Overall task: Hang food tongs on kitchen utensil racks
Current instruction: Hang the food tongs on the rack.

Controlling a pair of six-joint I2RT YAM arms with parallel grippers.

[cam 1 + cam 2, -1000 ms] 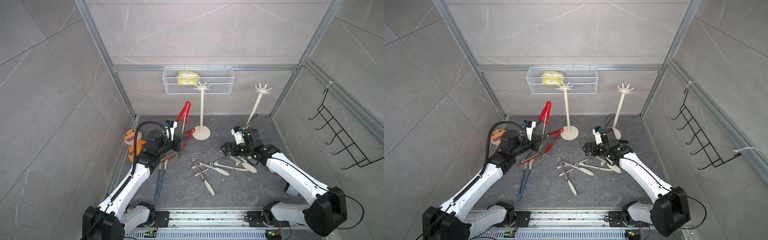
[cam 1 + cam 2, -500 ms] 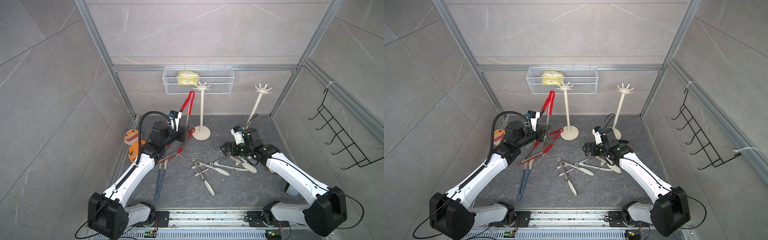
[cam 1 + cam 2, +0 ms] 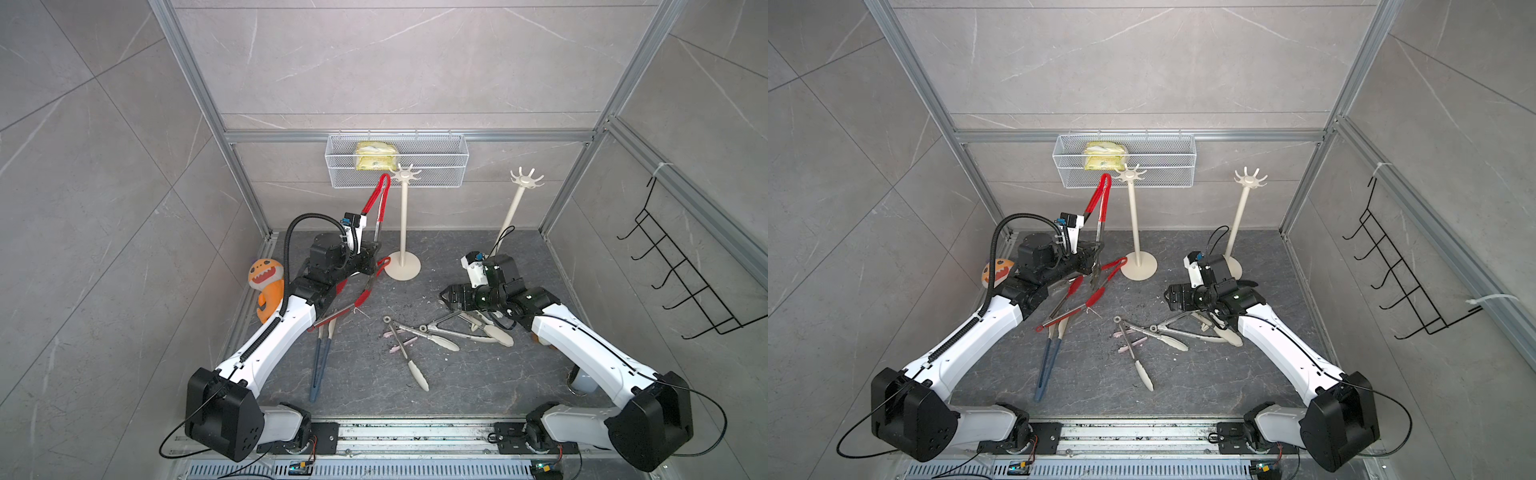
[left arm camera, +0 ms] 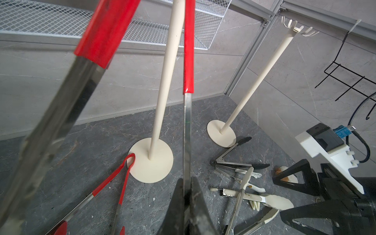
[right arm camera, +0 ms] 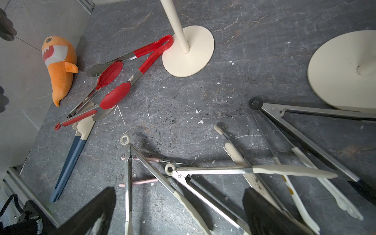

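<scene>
Red tongs point(image 3: 372, 196) stand clamped in the left gripper point(image 3: 371, 250), beside the rack point(image 3: 402, 216).

Mid rack point(image 3: 402, 224) and corner rack point(image 3: 513, 208): cream poles, round bases, prong crowns, both standing. Red tongs point(image 3: 372, 198) raised near-vertical, loop up beside the mid rack's crown, maybe touching a prong. Second red tongs point(image 5: 150, 50) lie flat, loop at the mid rack's base. Blue tongs point(image 3: 319, 365) and cream-tipped tongs point(image 3: 440, 341) lie scattered.

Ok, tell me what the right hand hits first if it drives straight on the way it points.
Probably the cream-tipped steel tongs lying on the floor across the gap of the open right hand; depth is unclear.
</scene>
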